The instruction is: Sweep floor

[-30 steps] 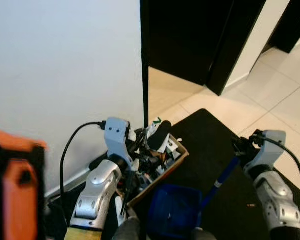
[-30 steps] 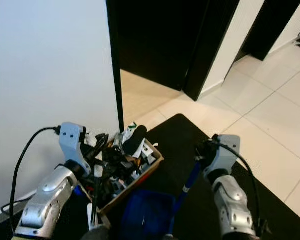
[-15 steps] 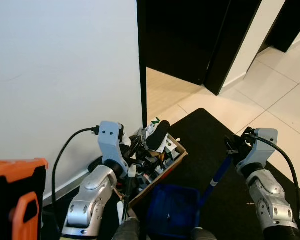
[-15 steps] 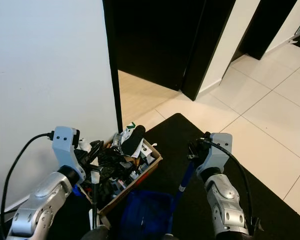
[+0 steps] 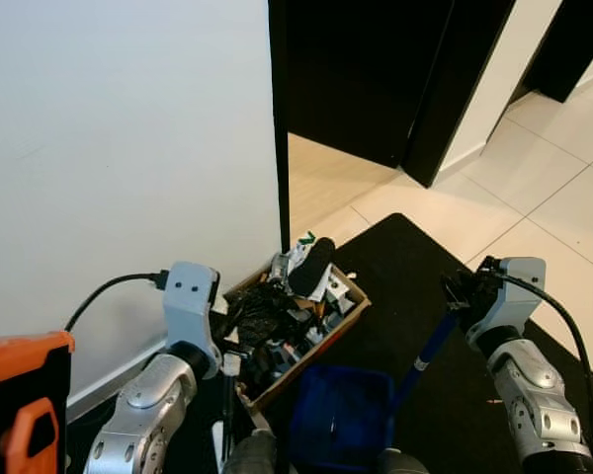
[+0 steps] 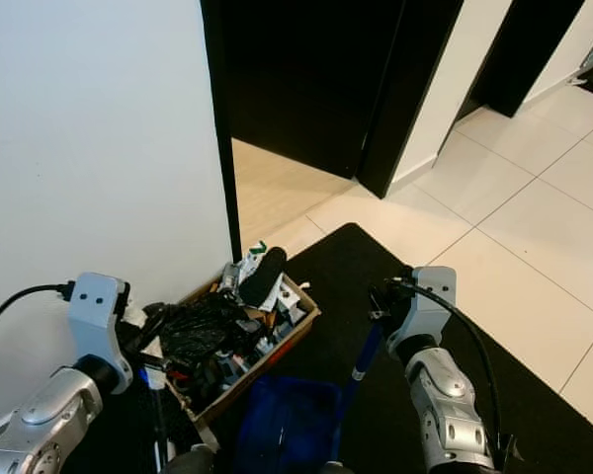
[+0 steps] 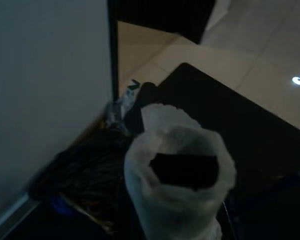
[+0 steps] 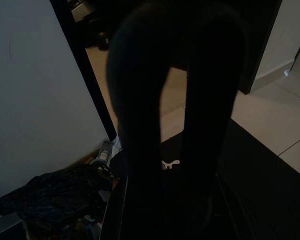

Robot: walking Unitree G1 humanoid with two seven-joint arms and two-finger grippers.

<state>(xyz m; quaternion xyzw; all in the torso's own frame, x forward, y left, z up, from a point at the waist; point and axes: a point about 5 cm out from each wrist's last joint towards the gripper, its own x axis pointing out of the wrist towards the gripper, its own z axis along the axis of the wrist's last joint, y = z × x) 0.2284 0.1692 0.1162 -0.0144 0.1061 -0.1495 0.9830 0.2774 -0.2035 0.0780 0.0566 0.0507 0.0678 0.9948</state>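
**Robot holds a blue handle by a box of junk**

A big white wall point(image 5: 119, 148) stands on the robot's left. Past its edge is a dark doorway point(image 5: 356, 69). The floor point(image 5: 534, 188) has pale tiles, and a black mat point(image 5: 395, 267) lies on them in front of the robot.

On the mat, close to the wall, sits a cardboard box point(image 5: 351, 311) stuffed with cables and bits. Just in front of it, near the robot's body, is a blue dustpan point(image 5: 341, 415).

A blue handle point(image 5: 427, 351) slants up from the dustpan toward the robot's right. The right gripper point(image 5: 466, 293) is at its top end, so the right arm is the one to move it. Its black fingers point(image 8: 135, 115) look closed around the handle, though the wrist picture is very dark.

The left gripper point(image 5: 239, 348) is beside the box. A white tube point(image 7: 180, 170) stands up in front of its camera. I cannot tell if those fingers are open or closed.

Sweeping has probably not begun yet.
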